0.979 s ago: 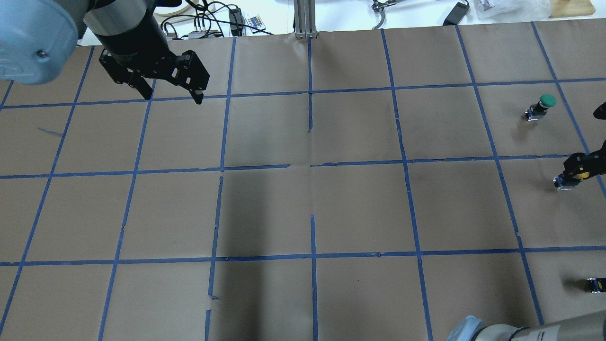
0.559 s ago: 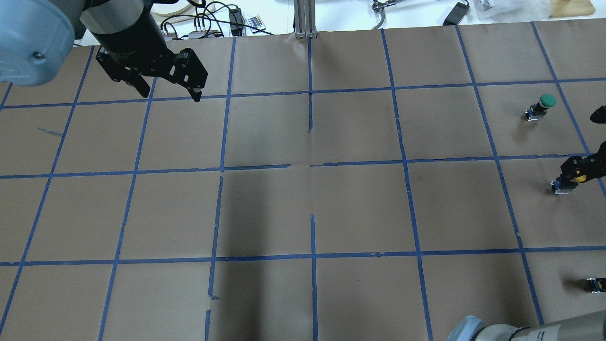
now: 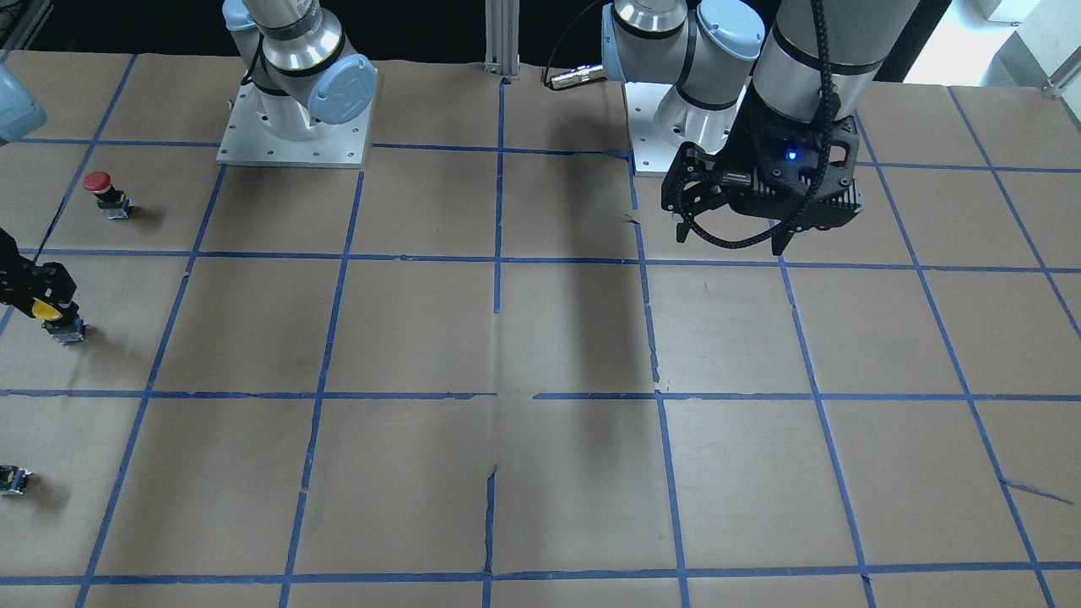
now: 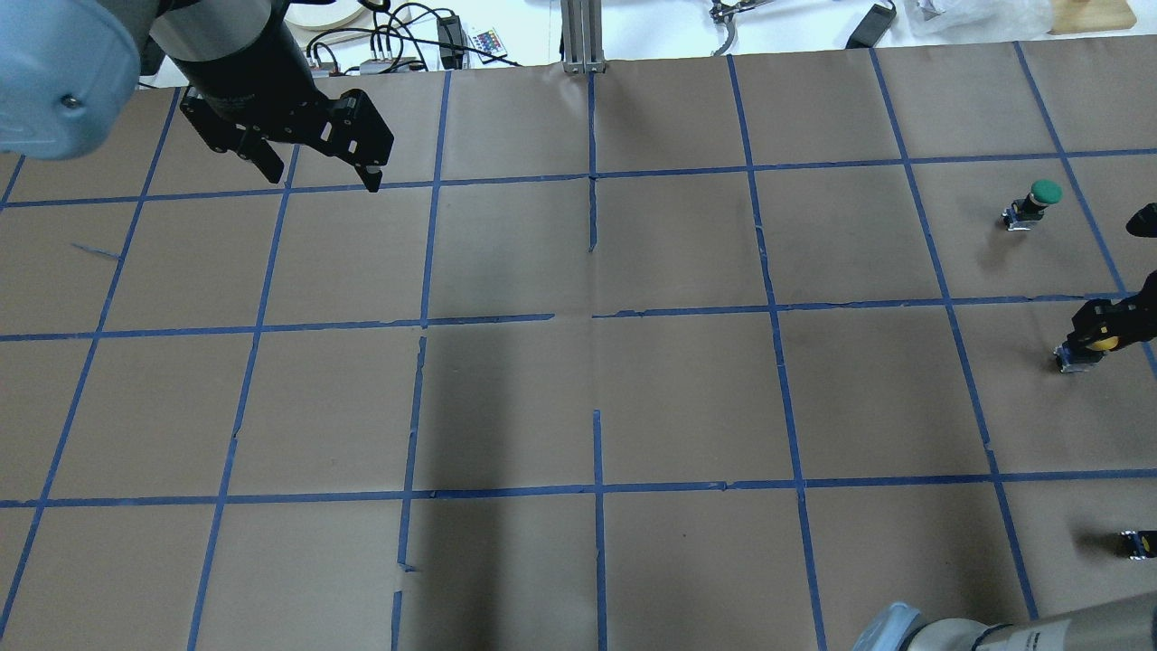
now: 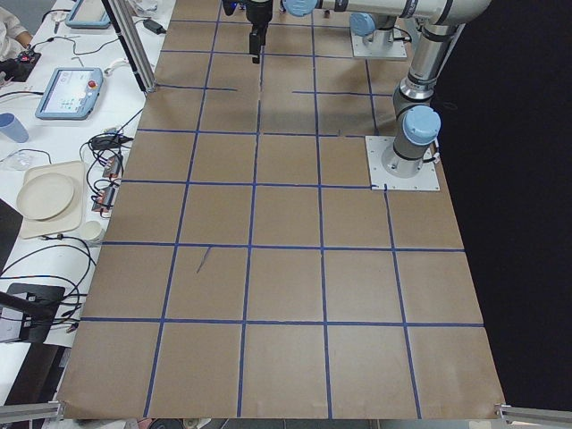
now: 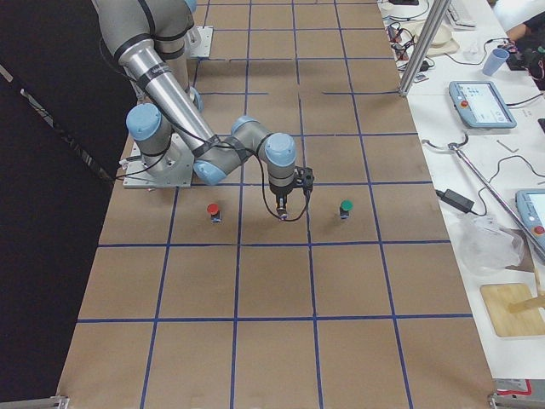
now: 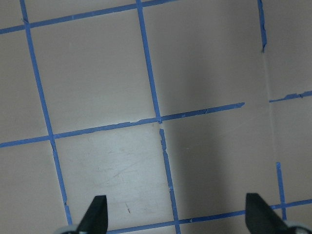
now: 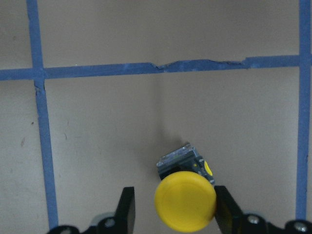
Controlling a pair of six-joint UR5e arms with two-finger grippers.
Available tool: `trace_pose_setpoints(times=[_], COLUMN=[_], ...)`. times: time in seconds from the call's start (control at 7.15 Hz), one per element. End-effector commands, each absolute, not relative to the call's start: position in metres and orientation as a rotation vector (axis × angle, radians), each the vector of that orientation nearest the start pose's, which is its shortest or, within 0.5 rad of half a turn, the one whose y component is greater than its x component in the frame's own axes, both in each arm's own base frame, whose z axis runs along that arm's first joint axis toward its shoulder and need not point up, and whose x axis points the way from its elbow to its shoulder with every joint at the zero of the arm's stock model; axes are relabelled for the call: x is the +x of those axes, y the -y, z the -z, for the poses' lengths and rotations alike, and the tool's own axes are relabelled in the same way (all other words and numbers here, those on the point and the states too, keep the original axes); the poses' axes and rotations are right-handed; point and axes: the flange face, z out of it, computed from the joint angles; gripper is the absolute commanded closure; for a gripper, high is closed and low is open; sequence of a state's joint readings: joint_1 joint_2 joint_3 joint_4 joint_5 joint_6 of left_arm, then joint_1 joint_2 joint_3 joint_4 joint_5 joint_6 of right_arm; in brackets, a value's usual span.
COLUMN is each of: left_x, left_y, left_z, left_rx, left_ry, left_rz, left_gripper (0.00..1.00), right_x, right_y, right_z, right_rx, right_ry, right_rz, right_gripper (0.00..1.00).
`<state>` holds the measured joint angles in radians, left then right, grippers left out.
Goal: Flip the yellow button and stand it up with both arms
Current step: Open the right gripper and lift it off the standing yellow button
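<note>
The yellow button (image 8: 185, 200) has its round yellow cap between the fingers of my right gripper (image 8: 174, 195), which is opening. Its grey base block points down at the brown paper, and I cannot tell whether it touches. The pair is at the overhead view's right edge, with the button (image 4: 1098, 344) under the right gripper (image 4: 1098, 327). In the front-facing view they are at the left edge, the button (image 3: 48, 312) below the gripper (image 3: 35, 291). My left gripper (image 4: 324, 179) hangs open and empty far off over the back left, and it also shows in the front-facing view (image 3: 729, 243).
A green-capped button (image 4: 1035, 201) stands beyond the yellow one. A red-capped button (image 3: 101, 187) stands on the robot's side of it. A small dark block (image 4: 1137, 542) is cut off by the overhead view's right edge. The right arm's base plate (image 3: 245, 152) is nearby.
My right gripper has barely moved in the overhead view, and the yellow button is still under it. My left gripper has barely moved either.
</note>
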<state>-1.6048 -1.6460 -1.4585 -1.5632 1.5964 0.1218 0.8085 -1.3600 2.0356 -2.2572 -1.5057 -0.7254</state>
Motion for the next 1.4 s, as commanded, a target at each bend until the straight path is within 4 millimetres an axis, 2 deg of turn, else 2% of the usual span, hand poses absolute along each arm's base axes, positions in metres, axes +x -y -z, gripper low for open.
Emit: trace_pose_setpoints(times=[0.0, 0.14, 0.28, 0.42, 0.56, 0.84, 0.98, 1.12, 1.26], left_x=[-0.146, -0.144, -0.14, -0.142, -0.143, -0.14, -0.14, -0.139, -0.14], left_y=[0.519, 0.518, 0.518, 0.515, 0.514, 0.516, 0.515, 0.516, 0.515], left_z=[-0.499, -0.5, -0.5, -0.504, -0.504, -0.506, -0.504, -0.505, -0.506], left_rx=[0.242, 0.24, 0.227, 0.234, 0.236, 0.227, 0.227, 0.227, 0.229], left_ry=[-3.078, -3.081, -3.09, -3.087, -3.085, -3.091, -3.09, -3.09, -3.091], left_rz=[0.042, 0.041, 0.042, 0.044, 0.042, 0.051, 0.047, 0.049, 0.051], left_gripper=[0.01, 0.01, 0.01, 0.01, 0.01, 0.01, 0.01, 0.01, 0.01], right_x=[-0.242, -0.242, -0.242, -0.24, -0.239, -0.207, -0.172, -0.121, -0.064], right_y=[0.455, 0.453, 0.452, 0.449, 0.438, 0.419, 0.419, 0.424, 0.426], right_z=[-0.235, -0.235, -0.239, -0.257, -0.293, -0.373, -0.4, -0.422, -0.431], right_rx=[0.059, 0.062, 0.064, 0.069, 0.071, 0.298, 0.278, 0.298, 0.336], right_ry=[-3.1, -3.102, -3.098, -3.093, -3.127, -3.078, -3.098, -3.129, -3.125], right_rz=[0.073, 0.058, 0.041, 0.026, -0.063, -0.133, -0.114, -0.06, -0.063], right_gripper=[0.25, 0.17, 0.03, 0.0, 0.0, 0.0, 0.0, 0.0, 0.0])
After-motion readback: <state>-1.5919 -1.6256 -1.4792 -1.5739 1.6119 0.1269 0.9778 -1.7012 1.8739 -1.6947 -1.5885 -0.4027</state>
